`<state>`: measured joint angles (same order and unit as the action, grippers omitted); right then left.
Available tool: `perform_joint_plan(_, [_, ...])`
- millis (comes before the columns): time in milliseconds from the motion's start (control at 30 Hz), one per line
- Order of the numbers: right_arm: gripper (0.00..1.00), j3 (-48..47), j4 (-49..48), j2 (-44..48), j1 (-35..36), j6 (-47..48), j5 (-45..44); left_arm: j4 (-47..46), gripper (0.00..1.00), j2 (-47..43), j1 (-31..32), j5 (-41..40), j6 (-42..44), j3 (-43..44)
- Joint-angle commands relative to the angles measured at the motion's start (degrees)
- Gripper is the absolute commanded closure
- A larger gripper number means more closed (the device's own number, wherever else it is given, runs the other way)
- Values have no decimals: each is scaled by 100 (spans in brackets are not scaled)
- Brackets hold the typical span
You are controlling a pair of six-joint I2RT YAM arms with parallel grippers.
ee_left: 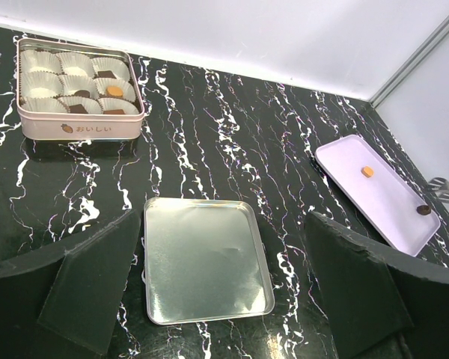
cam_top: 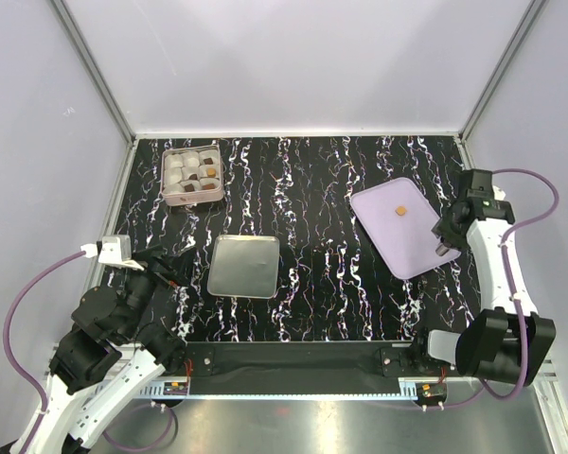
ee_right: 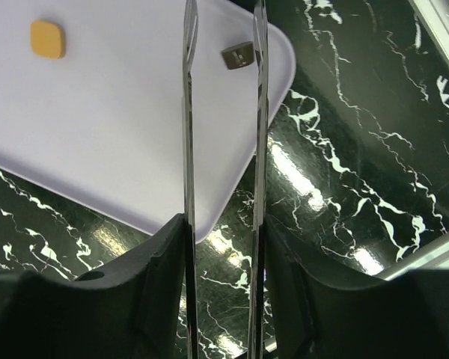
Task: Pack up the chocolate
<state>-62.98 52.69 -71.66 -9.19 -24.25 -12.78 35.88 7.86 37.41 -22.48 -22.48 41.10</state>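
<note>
Right gripper (ee_right: pixel 224 30), tines parted, straddles a dark chocolate (ee_right: pixel 238 56) on the tray (ee_right: pixel 120 112); likely light, smearable, pinch its sides gently.

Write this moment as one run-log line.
left end effector: open, empty | right end effector: open, astride dark chocolate on lilac tray | tan chocolate: same tray

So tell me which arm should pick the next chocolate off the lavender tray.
Right. The right pincer hangs over the lavender tray with the dark chocolate between its blades; the left pincer sits far off by the silver tray.
</note>
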Motion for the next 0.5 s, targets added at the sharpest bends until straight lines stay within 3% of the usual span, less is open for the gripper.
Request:
perform_joint_plan(0, [49, -30, 93, 249, -293, 43, 81, -301, 1, -118, -5, 103, 16, 21])
perform_joint_plan(467, [47, 295, -39, 293, -391, -45, 381, -318, 1, -179, -5, 253, 24, 21])
